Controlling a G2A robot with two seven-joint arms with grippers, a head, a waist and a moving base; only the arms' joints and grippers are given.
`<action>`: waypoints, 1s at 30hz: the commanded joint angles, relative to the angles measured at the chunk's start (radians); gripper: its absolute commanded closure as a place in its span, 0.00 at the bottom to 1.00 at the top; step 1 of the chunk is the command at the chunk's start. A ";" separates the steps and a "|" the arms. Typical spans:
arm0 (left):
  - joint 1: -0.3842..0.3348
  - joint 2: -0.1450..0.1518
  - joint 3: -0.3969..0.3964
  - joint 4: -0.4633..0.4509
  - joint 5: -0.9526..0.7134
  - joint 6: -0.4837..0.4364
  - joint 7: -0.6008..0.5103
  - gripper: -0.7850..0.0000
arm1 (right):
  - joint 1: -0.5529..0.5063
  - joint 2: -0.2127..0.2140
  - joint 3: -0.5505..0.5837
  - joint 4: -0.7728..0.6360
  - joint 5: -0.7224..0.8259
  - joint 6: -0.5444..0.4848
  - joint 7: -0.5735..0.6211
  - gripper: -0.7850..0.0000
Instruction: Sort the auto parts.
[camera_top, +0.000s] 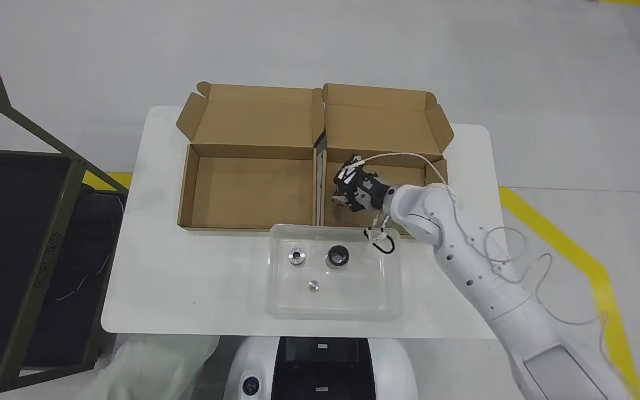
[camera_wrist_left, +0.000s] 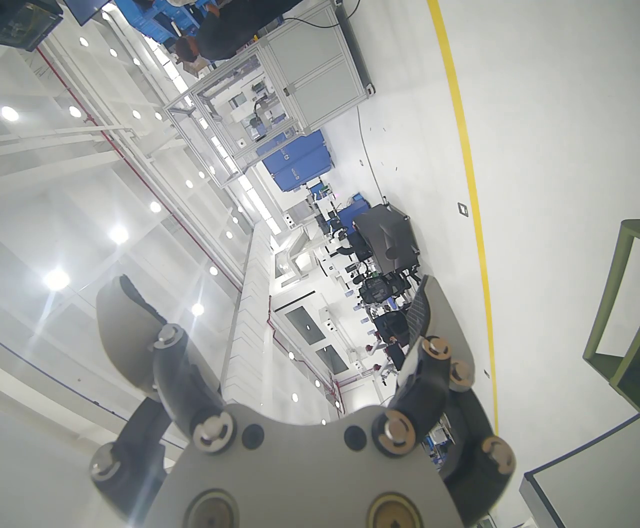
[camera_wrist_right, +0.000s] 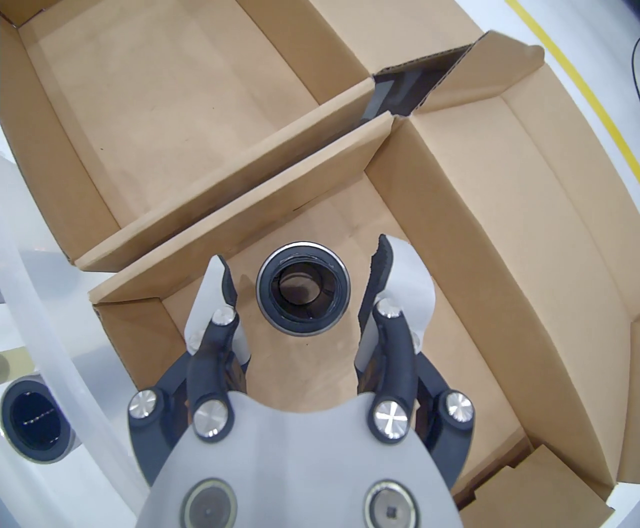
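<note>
Right gripper is set wide either side of a bearing lying in the right box; left gripper is spread wide, empty

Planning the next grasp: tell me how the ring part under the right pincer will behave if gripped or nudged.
The ring part looks thick-walled and metal-rimmed: probably stiff, heavy for its size. The smooth rim may slip in the right pincer. It seems to sit flat-ended on the cardboard box floor, so likely slides rather than rolls.
</note>
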 joint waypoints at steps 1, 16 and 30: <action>0.000 0.000 0.000 0.000 0.000 0.000 0.000 0.00 | -0.014 0.005 0.016 -0.033 -0.006 -0.004 -0.002 0.29; 0.000 0.000 0.000 0.000 0.000 0.000 0.000 0.00 | -0.184 0.056 0.125 -0.389 -0.023 -0.170 0.027 0.33; 0.000 0.000 0.000 0.000 0.000 0.000 0.000 0.00 | -0.402 0.106 0.186 -0.670 -0.063 -0.314 0.125 0.29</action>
